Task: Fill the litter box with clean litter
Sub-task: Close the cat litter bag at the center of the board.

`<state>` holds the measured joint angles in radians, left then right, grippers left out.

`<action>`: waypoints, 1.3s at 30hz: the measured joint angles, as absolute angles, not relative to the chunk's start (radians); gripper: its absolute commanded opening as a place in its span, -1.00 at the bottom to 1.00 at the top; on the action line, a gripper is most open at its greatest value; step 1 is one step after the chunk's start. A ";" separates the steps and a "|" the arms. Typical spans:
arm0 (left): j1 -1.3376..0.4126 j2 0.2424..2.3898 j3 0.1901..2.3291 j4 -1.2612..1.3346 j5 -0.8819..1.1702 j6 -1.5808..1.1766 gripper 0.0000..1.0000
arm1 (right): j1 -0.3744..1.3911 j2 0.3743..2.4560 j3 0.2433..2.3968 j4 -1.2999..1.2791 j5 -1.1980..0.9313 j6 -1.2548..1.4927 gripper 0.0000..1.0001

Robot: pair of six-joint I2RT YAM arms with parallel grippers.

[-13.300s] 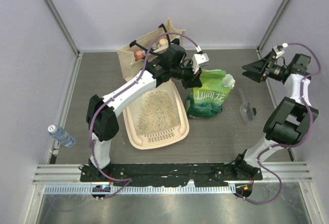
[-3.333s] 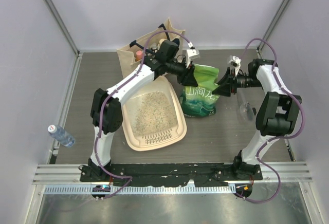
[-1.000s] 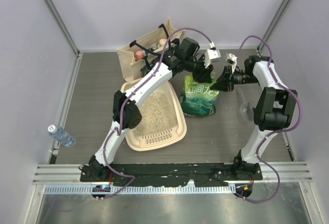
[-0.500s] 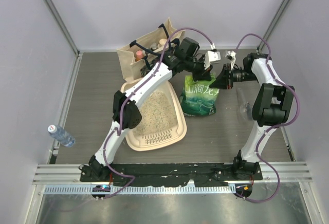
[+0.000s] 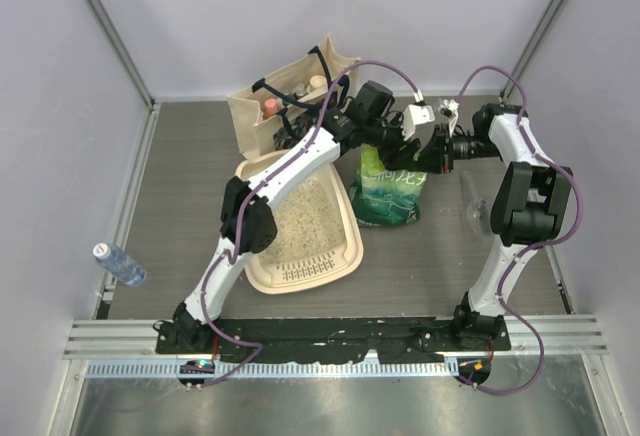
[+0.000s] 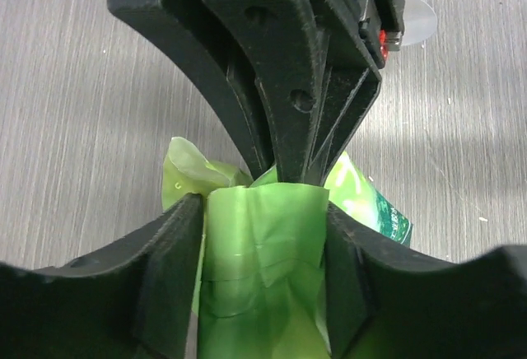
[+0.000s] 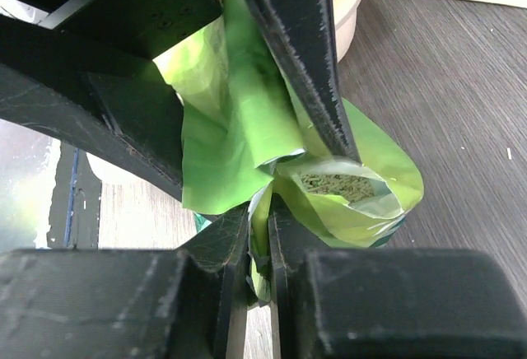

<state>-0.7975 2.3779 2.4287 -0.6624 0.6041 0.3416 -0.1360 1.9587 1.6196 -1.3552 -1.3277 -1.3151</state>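
The cream litter box (image 5: 345, 251) lies left of centre, with clean litter (image 5: 295, 218) spread over its floor. Beside its right edge stands the green bag (image 5: 393, 186). Both grippers meet at the bag's top. My left gripper (image 5: 403, 146) (image 6: 263, 207) is open, its fingers (image 6: 177, 244) standing astride a folded flap of the green bag (image 6: 263, 277) that fills the gap. My right gripper (image 5: 432, 152) (image 7: 259, 211) is shut on a thin edge of the green bag (image 7: 222, 128). Beside that edge the bag's mouth gapes, and clean litter (image 7: 333, 184) shows inside.
A beige canvas tote (image 5: 285, 91) with bottles in it stands behind the litter box. A clear scoop (image 5: 480, 206) lies on the table to the right of the bag. A water bottle (image 5: 118, 263) lies at the left edge. Walls close in on three sides.
The left gripper closed at the bag's top and has opened again, shifting slightly right. The right gripper closed on the bag's edge and moved a little left. The bag's top is bunched narrower.
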 measured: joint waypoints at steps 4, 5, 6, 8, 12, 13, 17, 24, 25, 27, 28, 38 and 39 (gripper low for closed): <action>-0.801 2.378 2.429 -0.661 0.634 0.347 -0.76 | -0.134 1.954 1.606 -1.344 -1.322 -1.328 -0.52; -0.801 2.378 2.429 -0.664 0.645 0.344 -0.91 | -0.135 1.954 1.604 -1.339 -1.320 -1.333 -0.46; -0.801 2.378 2.428 -0.668 0.661 0.344 -1.00 | -0.135 1.954 1.602 -1.330 -1.317 -1.333 -0.39; -0.803 2.378 2.424 -0.675 0.684 0.347 -1.00 | -0.136 1.953 1.600 -1.324 -1.301 -1.334 -0.14; -0.804 2.378 2.421 -0.682 0.710 0.344 -1.00 | -0.141 1.936 1.600 -1.304 -1.248 -1.333 0.15; -0.804 2.378 2.421 -0.683 0.713 0.344 -1.00 | -0.144 1.931 1.601 -1.301 -1.234 -1.329 0.25; -0.809 2.378 2.421 -0.672 0.728 0.339 -1.00 | -0.178 1.909 1.607 -1.297 -1.188 -1.303 0.55; -0.798 2.363 2.403 -0.638 0.752 0.345 -1.00 | -0.295 1.795 1.584 -1.311 -1.173 -1.316 0.71; -0.793 2.358 2.396 -0.634 0.752 0.345 -1.00 | -0.311 1.775 1.575 -1.317 -1.176 -1.318 0.72; -0.786 2.353 2.392 -0.633 0.752 0.347 -1.00 | -0.321 1.746 1.562 -1.325 -1.185 -1.319 0.75; -0.784 2.351 2.392 -0.635 0.752 0.347 -1.00 | -0.320 1.734 1.553 -1.325 -1.192 -1.326 0.76; -0.777 2.351 2.392 -0.640 0.759 0.338 -1.00 | -0.290 1.663 1.436 -1.348 -1.266 -1.444 0.81; -0.777 2.351 2.392 -0.640 0.762 0.335 -1.00 | -0.287 1.668 1.436 -1.347 -1.272 -1.465 0.81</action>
<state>-0.7769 2.3512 2.3917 -0.6399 0.7624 0.3347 -0.2874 1.6680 1.4357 -1.3472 -1.2720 -1.4651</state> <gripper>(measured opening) 0.041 0.903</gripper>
